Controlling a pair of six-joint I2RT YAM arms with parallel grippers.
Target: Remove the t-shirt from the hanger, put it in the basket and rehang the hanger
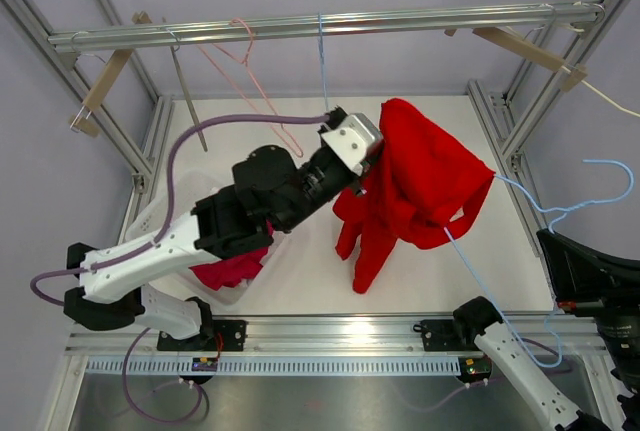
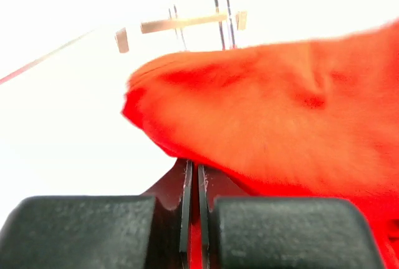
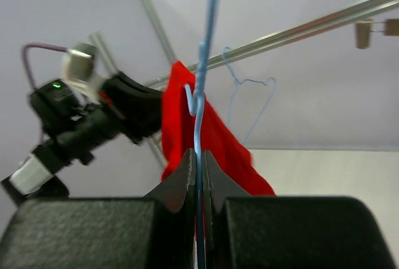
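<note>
A red t-shirt [image 1: 415, 191] hangs bunched in mid-air over the white table, still partly on a light blue wire hanger [image 1: 560, 206]. My left gripper [image 1: 372, 166] is shut on the shirt's fabric at its left upper side; in the left wrist view the red cloth [image 2: 280, 119] is pinched between the jaws [image 2: 194, 185]. My right gripper [image 3: 198, 169] is shut on the blue hanger wire [image 3: 201, 82], holding it at the right; the red shirt [image 3: 199, 138] shows beyond it. In the top view the right gripper itself is visible at the right edge.
A metal rail [image 1: 320, 26] spans the back with a pink wire hanger [image 1: 255, 76] and a blue hanger hook [image 1: 322, 61] on it. A clear bin [image 1: 170, 221] at the left holds red clothes [image 1: 230, 269]. Frame posts stand on both sides.
</note>
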